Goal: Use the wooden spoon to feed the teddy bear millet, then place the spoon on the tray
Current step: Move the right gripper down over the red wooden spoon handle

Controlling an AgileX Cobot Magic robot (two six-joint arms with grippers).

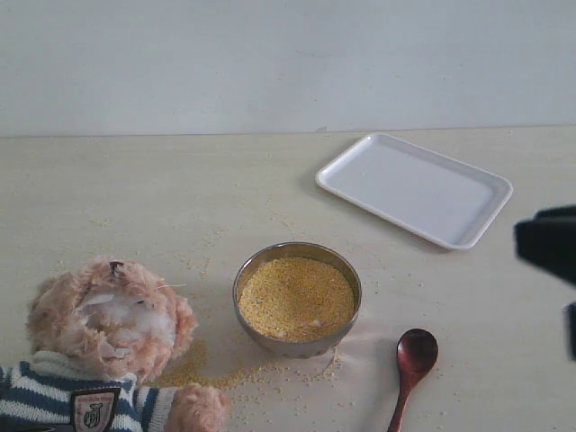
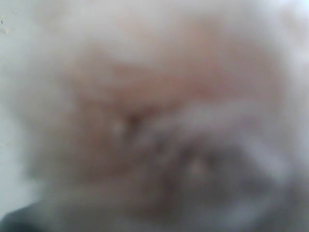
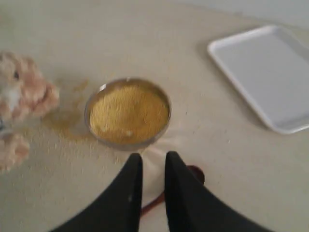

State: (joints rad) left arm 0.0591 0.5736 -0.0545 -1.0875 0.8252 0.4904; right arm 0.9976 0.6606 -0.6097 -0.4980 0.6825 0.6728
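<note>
The left wrist view is filled by a blur of pale brown and white fur, the teddy bear point(image 2: 154, 116) pressed close. The left hand itself shows nowhere, so I cannot tell whether it is open or closed. In the exterior view the bear is cut off at the lower left corner, and of the right arm point(image 1: 546, 243) only a black piece enters at the right edge.

The wooden spoon point(image 1: 414, 360) lies flat on the table point(image 1: 180, 198) just right of the steel bowl point(image 1: 237, 292) of millet point(image 1: 295, 297). Its long axis runs near to far – round bowl end toward the tray point(image 1: 414, 189), handle cut off by the near edge.

The right hand point(image 3: 153, 157) hangs over the spoon with its fingers narrowly parted and nothing between them – they hide much of the spoon.
</note>
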